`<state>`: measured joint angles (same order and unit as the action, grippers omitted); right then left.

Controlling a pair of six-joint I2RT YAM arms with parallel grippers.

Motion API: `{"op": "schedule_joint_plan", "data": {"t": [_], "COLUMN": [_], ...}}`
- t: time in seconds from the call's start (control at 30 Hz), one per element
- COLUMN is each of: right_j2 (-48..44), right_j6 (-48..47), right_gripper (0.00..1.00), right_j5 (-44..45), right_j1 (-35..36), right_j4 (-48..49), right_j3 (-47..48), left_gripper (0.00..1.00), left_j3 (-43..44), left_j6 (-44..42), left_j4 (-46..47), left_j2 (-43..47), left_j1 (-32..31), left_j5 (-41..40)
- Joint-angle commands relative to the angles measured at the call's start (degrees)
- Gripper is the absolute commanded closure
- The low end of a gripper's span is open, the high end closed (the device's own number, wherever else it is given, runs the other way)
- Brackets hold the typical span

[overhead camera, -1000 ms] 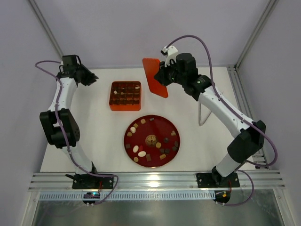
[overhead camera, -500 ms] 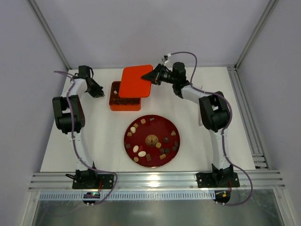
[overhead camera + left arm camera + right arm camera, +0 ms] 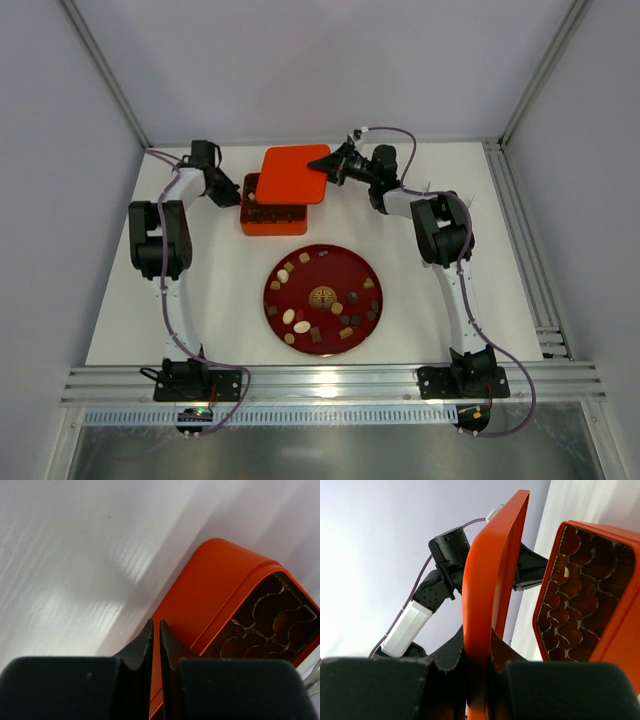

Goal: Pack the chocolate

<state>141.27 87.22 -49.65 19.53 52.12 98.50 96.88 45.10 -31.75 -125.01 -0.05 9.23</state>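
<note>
Bite-size chocolate pieces (image 3: 337, 307), dark, tan and cream, lie on a round dark red plate (image 3: 345, 272). Behind it, an orange square box (image 3: 272, 228) with brown compartments sits partly under an orange lid (image 3: 293, 175) pinched by the right gripper (image 3: 479, 650). The left gripper (image 3: 155, 635), jaws pressed together, is beside the box.

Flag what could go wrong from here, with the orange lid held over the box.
1. The right gripper pinches the flat orange square lid by one edge only; it could tilt or slip and land askew on the orange compartmented box.
2. Many small chocolate pieces lie on the round red plate; closing now would likely leave them unpacked.
3. The shut left gripper sits close against the box's side and might nudge it.
</note>
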Motion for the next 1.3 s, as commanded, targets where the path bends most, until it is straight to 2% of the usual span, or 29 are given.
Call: {"op": "schedule_joint_plan", "data": {"t": [0.0, 0.53, 0.77, 1.0, 1.27], "right_j2": [-0.1, 0.4, 1.9, 1.6, 0.6], "right_j6": [2.8, -3.6, -4.6, -9.4, -12.2], "right_gripper": [0.96, 0.96, 0.96, 0.96, 0.89], "right_j5": [-2.6, -5.7, -5.9, -6.0, -6.0], "right_j1": [-0.7, -1.2, -1.8, -1.9, -2.4], "right_j4": [6.3, 1.0, 0.4, -4.7, -7.7], "right_j3": [2.9, 0.5, 0.5, 0.4, -1.6], "left_gripper": [0.93, 0.93, 0.92, 0.9, 0.89], "left_j3": [2.4, 2.0, 0.0, -1.3, -1.8], "left_j6": [1.2, 4.7, 4.6, 3.6, 3.1], "left_j4": [2.7, 4.5, 4.7, 4.8, 4.7], "left_j2": [-0.4, -0.1, 1.6, 3.5, 4.2], "left_j1": [-1.3, -5.6, -5.5, -5.0, -4.7], "left_j5": [1.1, 1.6, 1.1, 1.0, 1.6]}}
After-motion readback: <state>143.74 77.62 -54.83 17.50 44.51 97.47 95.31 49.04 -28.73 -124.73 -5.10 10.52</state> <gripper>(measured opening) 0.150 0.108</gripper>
